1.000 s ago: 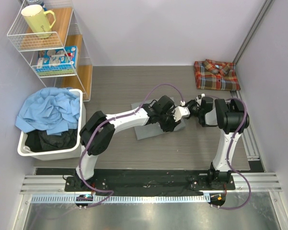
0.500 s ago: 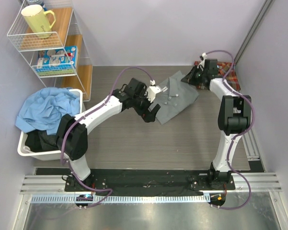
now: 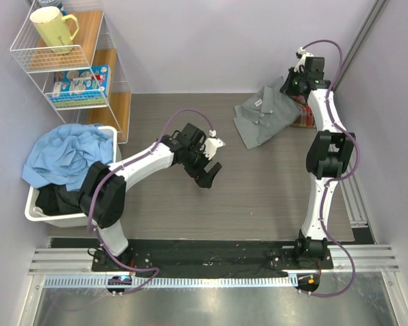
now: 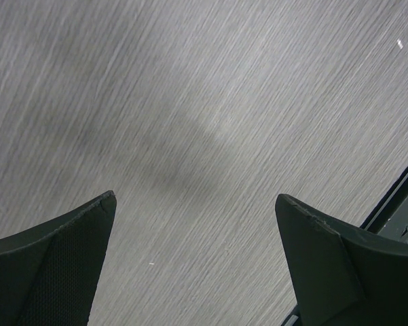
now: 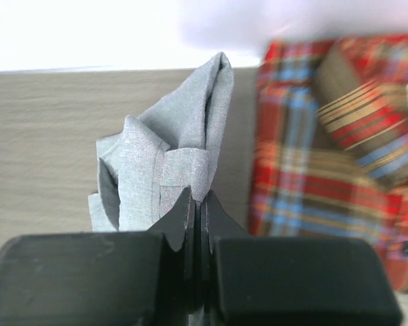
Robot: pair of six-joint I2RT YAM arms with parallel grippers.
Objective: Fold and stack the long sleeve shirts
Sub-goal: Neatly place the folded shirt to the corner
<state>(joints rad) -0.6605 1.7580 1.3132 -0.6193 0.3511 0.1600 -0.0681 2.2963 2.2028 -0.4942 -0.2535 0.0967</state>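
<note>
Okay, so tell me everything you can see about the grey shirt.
The grey shirt is plain mid-grey soft cloth with a collar and small pale buttons. It is loosely folded and rumpled. The right hand is shut on a bunched edge by the collar, lifting that end; the rest trails down to the table at the far right. From above it hides part of the plaid shirt beside it.

At 10 o'clock of the wood-grain tabletop (image 3: 258,197), a white wire shelf (image 3: 27,51) carries a yellow mug (image 3: 53,28) above a blue printed box (image 3: 81,83). At 9 o'clock, a white bin (image 3: 68,216) holds blue cloth (image 3: 71,155) heaped over dark cloth (image 3: 71,198).
</note>
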